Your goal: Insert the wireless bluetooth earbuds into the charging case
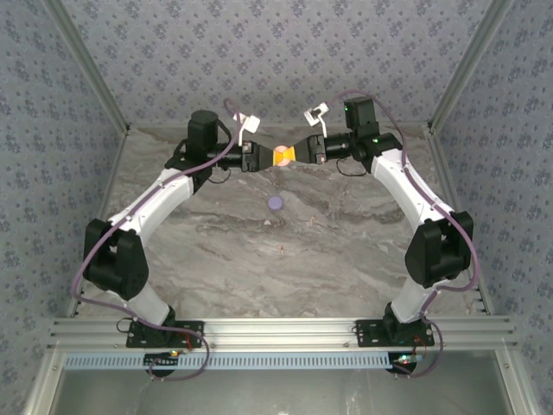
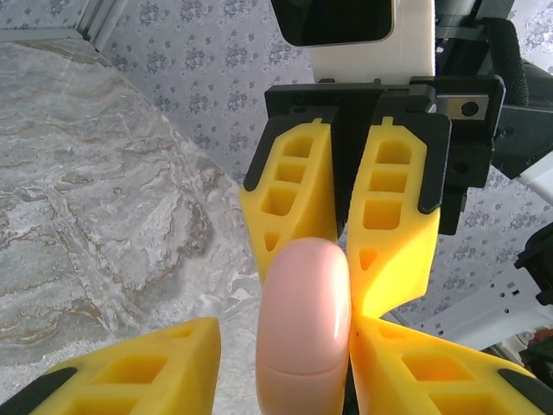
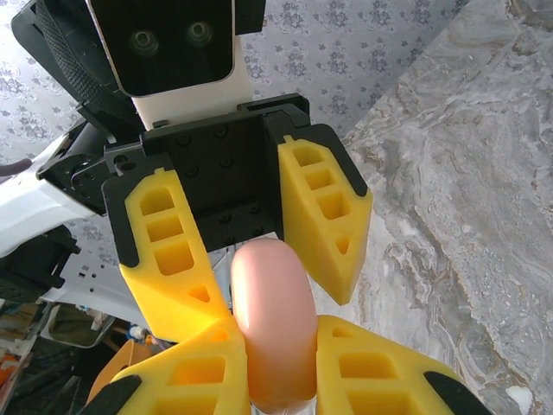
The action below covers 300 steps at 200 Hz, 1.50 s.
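Two arms, the left arm (image 1: 164,194) and the right arm (image 1: 415,186), reach over a marble table (image 1: 216,259) and meet tip to tip at a pink charging case (image 2: 302,303), which is held in the air above the table's far middle. The right gripper (image 3: 275,346) is clamped on the case, a yellow finger pressed to each side. The left gripper (image 2: 285,346) stands spread around the case's other end, one finger (image 2: 415,363) touching it and the other (image 2: 138,372) apart from it. A small lilac disc (image 1: 276,203) lies on the table, nearer the arm bases than the case.
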Available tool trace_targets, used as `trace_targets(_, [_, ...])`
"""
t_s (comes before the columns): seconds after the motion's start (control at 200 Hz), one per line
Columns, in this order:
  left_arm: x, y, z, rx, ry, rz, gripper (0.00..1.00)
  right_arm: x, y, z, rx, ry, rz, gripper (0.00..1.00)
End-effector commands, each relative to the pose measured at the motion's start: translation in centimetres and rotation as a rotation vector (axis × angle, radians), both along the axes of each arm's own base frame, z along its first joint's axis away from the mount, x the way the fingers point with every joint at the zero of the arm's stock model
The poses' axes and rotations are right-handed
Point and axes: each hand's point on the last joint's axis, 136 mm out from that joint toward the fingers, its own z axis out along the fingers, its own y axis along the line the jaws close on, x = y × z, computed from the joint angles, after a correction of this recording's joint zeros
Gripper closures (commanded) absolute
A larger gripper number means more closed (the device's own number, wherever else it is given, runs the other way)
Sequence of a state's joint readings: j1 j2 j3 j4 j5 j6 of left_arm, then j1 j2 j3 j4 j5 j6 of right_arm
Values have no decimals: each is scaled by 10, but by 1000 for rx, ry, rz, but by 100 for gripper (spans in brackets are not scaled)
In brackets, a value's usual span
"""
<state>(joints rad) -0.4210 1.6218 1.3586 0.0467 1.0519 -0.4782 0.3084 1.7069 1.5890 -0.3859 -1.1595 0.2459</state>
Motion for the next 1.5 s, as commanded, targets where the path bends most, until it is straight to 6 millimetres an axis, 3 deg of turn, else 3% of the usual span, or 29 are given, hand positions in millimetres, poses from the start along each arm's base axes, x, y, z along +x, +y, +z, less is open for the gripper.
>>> trace_targets(0.0, [-35,-2,35,-45,-89,-122,57,4,-4,19,6,-49,-28,81])
trace_targets(0.595, [-28,-6,37,-42,-92,-93,66,-11,3,19,-7,-60,28,80])
trace_targets(0.999, [-23,-7,40,-57,-90,-74,65,-18,5,16,-17,-63,53,79])
trace_targets(1.274, [-19,-6,36,-49,-84,-53,85,-21,6,14,-23,-61,63,78])
trace_targets(1.494, [-14,-6,33,-26,-85,-29,89,-24,5,11,-46,-61,56,73])
